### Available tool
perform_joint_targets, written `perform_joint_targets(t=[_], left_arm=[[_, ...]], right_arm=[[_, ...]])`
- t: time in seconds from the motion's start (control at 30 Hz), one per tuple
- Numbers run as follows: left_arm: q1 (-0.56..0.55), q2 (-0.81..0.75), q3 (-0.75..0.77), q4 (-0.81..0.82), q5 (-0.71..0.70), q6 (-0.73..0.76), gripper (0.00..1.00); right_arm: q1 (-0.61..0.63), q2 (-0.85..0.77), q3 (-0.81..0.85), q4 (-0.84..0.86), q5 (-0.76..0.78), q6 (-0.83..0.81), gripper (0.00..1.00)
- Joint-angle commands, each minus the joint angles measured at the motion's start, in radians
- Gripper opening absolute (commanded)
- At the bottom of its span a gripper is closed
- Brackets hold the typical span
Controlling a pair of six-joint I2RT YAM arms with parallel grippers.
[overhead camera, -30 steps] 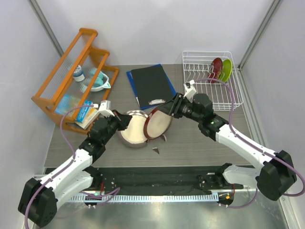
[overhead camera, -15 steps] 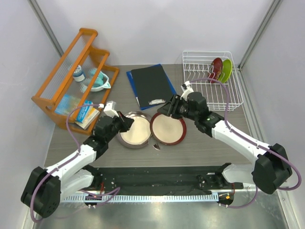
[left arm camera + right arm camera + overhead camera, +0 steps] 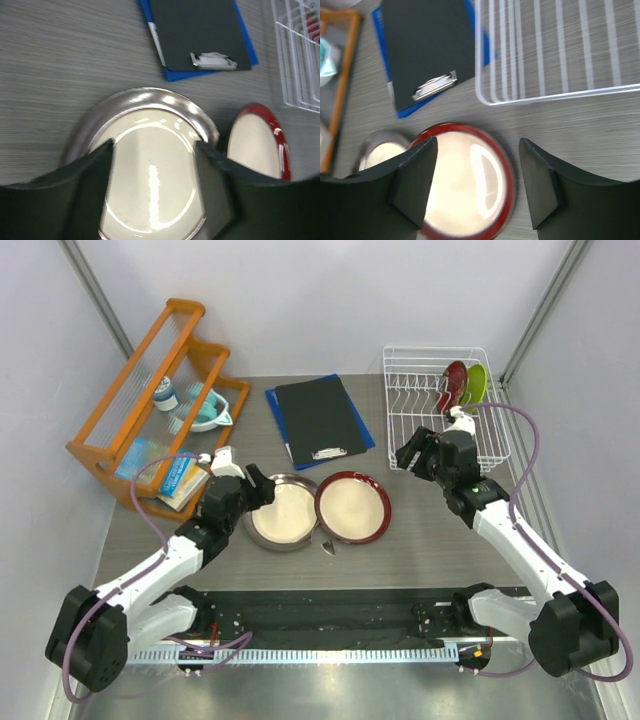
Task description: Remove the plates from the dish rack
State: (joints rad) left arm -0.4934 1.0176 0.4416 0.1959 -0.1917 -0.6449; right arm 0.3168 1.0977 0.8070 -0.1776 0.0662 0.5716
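Observation:
Two plates lie flat side by side on the table. One has a dark grey-brown rim (image 3: 283,513) (image 3: 150,170), the other a dark red rim (image 3: 352,507) (image 3: 465,185). My left gripper (image 3: 260,490) (image 3: 154,145) hovers open over the back-left edge of the grey-rimmed plate, gripping nothing. My right gripper (image 3: 405,455) (image 3: 477,141) is open and empty, raised between the red-rimmed plate and the white wire dish rack (image 3: 400,390) (image 3: 545,95). The rack holds only a dark red bowl (image 3: 455,387) and a lime-green bowl (image 3: 474,385).
A black clipboard on a blue folder (image 3: 315,415) (image 3: 200,30) (image 3: 427,45) lies behind the plates. An orange wooden shelf (image 3: 150,390) with small items stands at the far left. A small dark scrap (image 3: 327,550) sits just in front of the plates.
The red-rimmed plate, held tilted by the right gripper, was laid flat; that gripper opened and drew back toward the rack. The left gripper opened and let go of the grey-rimmed plate.

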Motion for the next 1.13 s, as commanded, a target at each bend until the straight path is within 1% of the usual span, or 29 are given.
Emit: perform_joint_targets(t=[0.0, 0.03, 0.07, 0.1, 0.2, 0.27, 0.33, 0.4, 0.5, 0.53, 0.6, 0.63, 0.67, 0.73, 0.9, 1.03, 1.1], left_arm=[[0.004, -0.036, 0.075, -0.125, -0.251, 0.019, 0.77], [0.004, -0.037, 0.077, -0.141, -0.291, 0.022, 0.84], [0.004, -0.039, 0.081, -0.162, -0.345, 0.03, 0.86], [0.004, -0.037, 0.085, -0.174, -0.38, 0.033, 0.88], [0.004, -0.042, 0.069, -0.156, -0.466, 0.059, 0.89], [0.004, -0.04, 0.055, -0.121, -0.508, 0.091, 0.89], [0.004, -0.04, 0.034, -0.077, -0.563, 0.117, 0.89], [0.004, -0.04, 0.023, -0.055, -0.575, 0.169, 0.89], [0.004, -0.036, 0.0, -0.036, -0.617, 0.194, 0.89], [0.003, -0.033, -0.012, 0.006, -0.635, 0.206, 0.9], [0.006, -0.034, -0.007, -0.025, -0.628, 0.221, 0.91], [0.006, -0.033, -0.009, -0.018, -0.615, 0.229, 0.94], [0.006, -0.031, -0.009, -0.019, -0.609, 0.226, 0.99], [0.006, -0.015, 0.003, -0.042, -0.63, 0.209, 1.0], [0.006, 0.039, 0.077, -0.15, -0.686, 0.183, 0.99], [0.006, 0.079, 0.098, -0.158, -0.66, 0.198, 0.99], [0.006, 0.076, 0.106, -0.159, -0.676, 0.2, 0.99]], right_arm=[[-0.034, -0.021, -0.023, -0.017, 0.182, -0.127, 0.74], [-0.041, -0.016, -0.026, -0.019, 0.194, -0.14, 0.75], [-0.045, -0.007, -0.029, -0.017, 0.24, -0.168, 0.8], [-0.05, 0.001, -0.04, -0.011, 0.271, -0.177, 0.81], [-0.058, 0.022, -0.077, 0.044, 0.355, -0.226, 0.84], [-0.062, 0.024, -0.103, 0.084, 0.38, -0.245, 0.84], [-0.062, 0.011, -0.167, 0.173, 0.409, -0.266, 0.85], [-0.067, 0.001, -0.212, 0.22, 0.423, -0.276, 0.86], [-0.07, -0.01, -0.245, 0.244, 0.452, -0.269, 0.86], [-0.07, -0.01, -0.25, 0.247, 0.457, -0.262, 0.86], [-0.071, -0.004, -0.25, 0.256, 0.461, -0.268, 0.86], [-0.071, -0.001, -0.247, 0.257, 0.471, -0.269, 0.86], [-0.071, 0.008, -0.244, 0.257, 0.468, -0.274, 0.86], [-0.071, 0.011, -0.229, 0.241, 0.422, -0.274, 0.86], [-0.071, -0.015, -0.255, 0.254, 0.405, -0.26, 0.86], [-0.071, -0.019, -0.256, 0.254, 0.409, -0.262, 0.87], [-0.071, -0.021, -0.256, 0.254, 0.426, -0.262, 0.87]])
